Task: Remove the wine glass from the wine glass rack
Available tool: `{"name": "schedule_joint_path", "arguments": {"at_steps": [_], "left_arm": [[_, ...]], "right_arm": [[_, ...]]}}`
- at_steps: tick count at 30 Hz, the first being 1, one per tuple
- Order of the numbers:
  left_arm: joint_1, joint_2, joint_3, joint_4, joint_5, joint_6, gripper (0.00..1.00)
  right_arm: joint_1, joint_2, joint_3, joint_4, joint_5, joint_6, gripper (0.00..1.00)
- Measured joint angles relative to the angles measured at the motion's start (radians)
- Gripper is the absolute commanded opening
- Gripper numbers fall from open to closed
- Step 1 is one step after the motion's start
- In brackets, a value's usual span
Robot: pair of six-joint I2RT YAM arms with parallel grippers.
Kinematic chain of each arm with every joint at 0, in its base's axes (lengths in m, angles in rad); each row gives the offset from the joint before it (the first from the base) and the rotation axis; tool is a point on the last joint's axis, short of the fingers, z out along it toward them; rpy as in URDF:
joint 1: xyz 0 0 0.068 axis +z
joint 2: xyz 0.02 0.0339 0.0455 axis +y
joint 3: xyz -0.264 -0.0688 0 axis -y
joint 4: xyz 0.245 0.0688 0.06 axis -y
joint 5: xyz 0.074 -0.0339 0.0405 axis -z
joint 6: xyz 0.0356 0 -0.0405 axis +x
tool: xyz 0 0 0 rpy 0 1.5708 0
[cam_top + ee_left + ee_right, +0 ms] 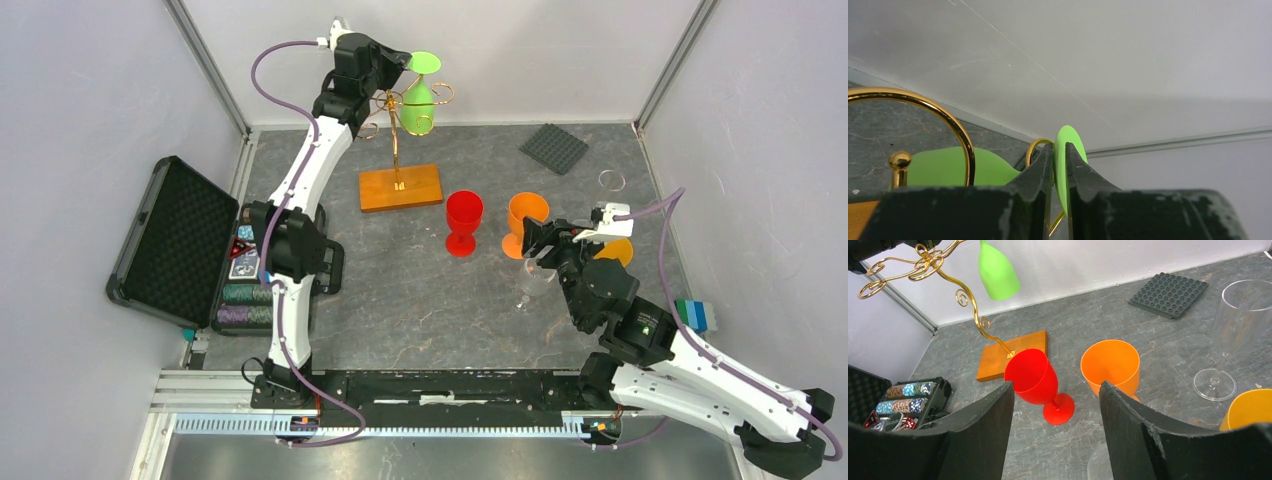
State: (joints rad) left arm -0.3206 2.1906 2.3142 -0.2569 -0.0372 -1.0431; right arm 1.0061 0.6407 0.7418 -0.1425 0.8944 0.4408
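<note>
left gripper (1059, 150) pinching the green wine glass (418, 108) by its foot on the wine glass rack (397, 150) at 12 o'clock, right gripper (1055, 386) spread wide, empty

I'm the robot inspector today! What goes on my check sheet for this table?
Surface: grey stone-look table, with glasses standing on it.
Job's things: green wine glass hangs upside down on the gold wine glass rack.
Clutter: red glass, orange glass, clear glass, grey studded plate, open poker chip case.
Pincers: left pincer shut on the green wine glass's foot; right pincer open, empty.
Cables: purple cable along each arm.
Surroundings: plain grey walls; nothing else seen.
</note>
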Motion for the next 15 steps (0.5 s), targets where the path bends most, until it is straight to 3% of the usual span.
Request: {"name": "schedule_joint_path", "arguments": {"at_steps": [6,15], "left_arm": [[0.000,0.009,0.000,0.013,0.032,-0.012,0.03],[0.002,0.009,0.000,0.029,0.046,-0.016,0.02]], "right_arm": [[0.000,-0.002,0.000,0.005,0.000,0.000,0.68],[0.000,-0.003,0.000,0.007,0.001,0.000,0.68]]}}
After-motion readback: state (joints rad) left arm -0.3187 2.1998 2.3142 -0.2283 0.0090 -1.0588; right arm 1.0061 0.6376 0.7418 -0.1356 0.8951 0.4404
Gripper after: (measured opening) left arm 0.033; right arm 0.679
